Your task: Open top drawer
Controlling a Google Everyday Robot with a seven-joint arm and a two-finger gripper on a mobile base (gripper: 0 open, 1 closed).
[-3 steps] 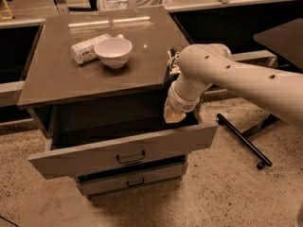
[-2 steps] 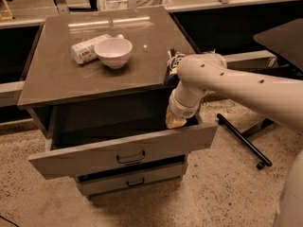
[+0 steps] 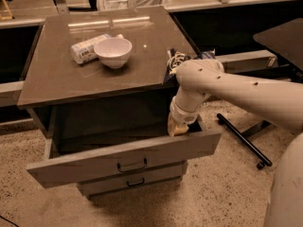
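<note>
The top drawer (image 3: 94, 162) of the grey cabinet stands pulled out, its flat front panel tilted down to the left. A small dark wire pull handle (image 3: 132, 165) sits at the panel's centre. The drawer's dark interior (image 3: 109, 122) shows under the cabinet top. My gripper (image 3: 177, 126) hangs from the white arm (image 3: 227, 91) and reaches down into the drawer's right end, just behind the front panel. Its tip is hidden by the panel's rim.
A white bowl (image 3: 113, 51) and a small packet (image 3: 86, 48) lie on the cabinet top (image 3: 61, 79). A lower drawer (image 3: 130, 182) sits slightly out below. A black stand leg with a caster (image 3: 244, 143) lies on the floor at right. A dark table (image 3: 284, 37) stands at far right.
The arm's elbow has shifted slightly; the gripper stays at the drawer's right end. The drawer stands slightly further out than before.
</note>
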